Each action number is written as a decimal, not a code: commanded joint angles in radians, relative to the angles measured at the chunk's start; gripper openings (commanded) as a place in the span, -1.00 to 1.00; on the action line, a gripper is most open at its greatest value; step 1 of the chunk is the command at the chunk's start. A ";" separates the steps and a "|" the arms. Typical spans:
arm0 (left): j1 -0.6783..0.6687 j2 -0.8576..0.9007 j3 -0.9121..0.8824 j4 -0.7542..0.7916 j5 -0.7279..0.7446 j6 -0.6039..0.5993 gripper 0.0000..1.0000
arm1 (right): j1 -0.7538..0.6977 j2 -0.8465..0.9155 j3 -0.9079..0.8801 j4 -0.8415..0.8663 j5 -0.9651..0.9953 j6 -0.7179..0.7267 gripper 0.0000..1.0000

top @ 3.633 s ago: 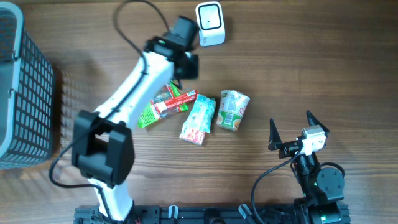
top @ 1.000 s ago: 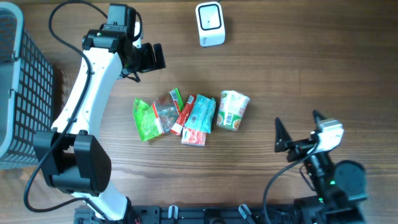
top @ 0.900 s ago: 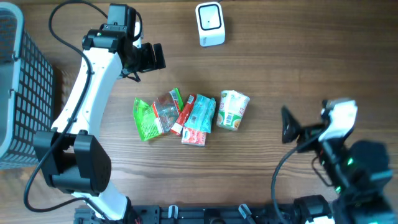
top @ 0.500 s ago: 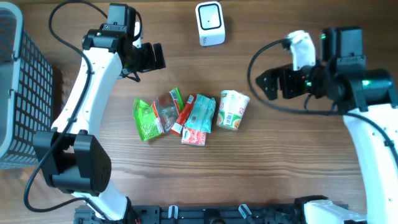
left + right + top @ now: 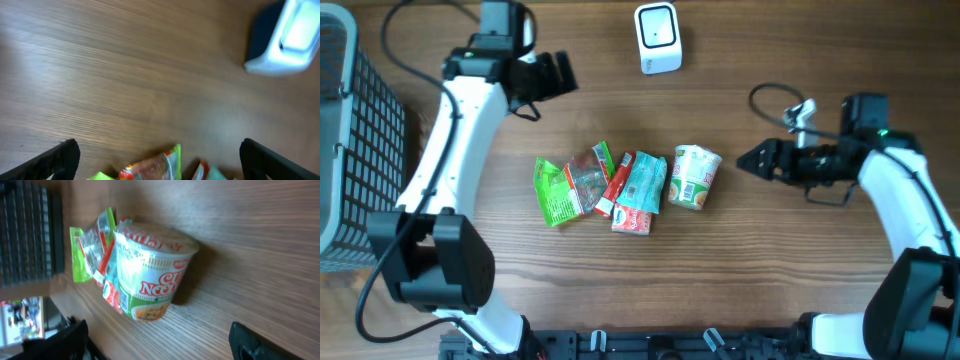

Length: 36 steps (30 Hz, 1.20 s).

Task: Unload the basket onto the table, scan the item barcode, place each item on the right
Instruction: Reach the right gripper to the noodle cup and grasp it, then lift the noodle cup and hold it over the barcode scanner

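Several items lie in a row mid-table: a green packet (image 5: 556,193), a clear red-trimmed packet (image 5: 592,172), a light blue pack (image 5: 641,188) and a cup noodle (image 5: 695,177) on its side. The cup (image 5: 150,275) fills the right wrist view, lid facing up and slightly right; a barcode shows on its side. My right gripper (image 5: 750,160) stands open just right of the cup, pointing at it, with nothing between its fingers (image 5: 260,342). The white scanner (image 5: 658,38) sits at the far edge, also seen as the scanner (image 5: 292,35) in the left wrist view. My left gripper (image 5: 550,80) hangs open and empty left of the scanner.
A dark mesh basket (image 5: 355,140) stands at the table's left edge. Packet tops (image 5: 155,167) show at the bottom of the left wrist view. Bare wood lies between the scanner and the items, and right of the right arm.
My right arm has swung from the table's near right edge up and across, and now points low at the cup noodle. The left gripper has shifted slightly up and left.
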 commanded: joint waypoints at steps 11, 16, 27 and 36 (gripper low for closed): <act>0.169 0.000 0.003 -0.007 0.090 -0.111 1.00 | 0.147 0.009 -0.157 0.354 0.037 0.287 1.00; 0.169 0.000 0.003 -0.007 0.090 -0.111 1.00 | 0.151 0.009 -0.239 0.504 0.033 0.362 0.99; 0.169 0.000 0.003 -0.007 0.090 -0.111 1.00 | 0.206 0.009 -0.349 0.759 0.023 0.489 0.99; 0.169 0.000 0.003 -0.007 0.090 -0.111 1.00 | 0.208 0.154 -0.349 0.887 -0.023 0.538 1.00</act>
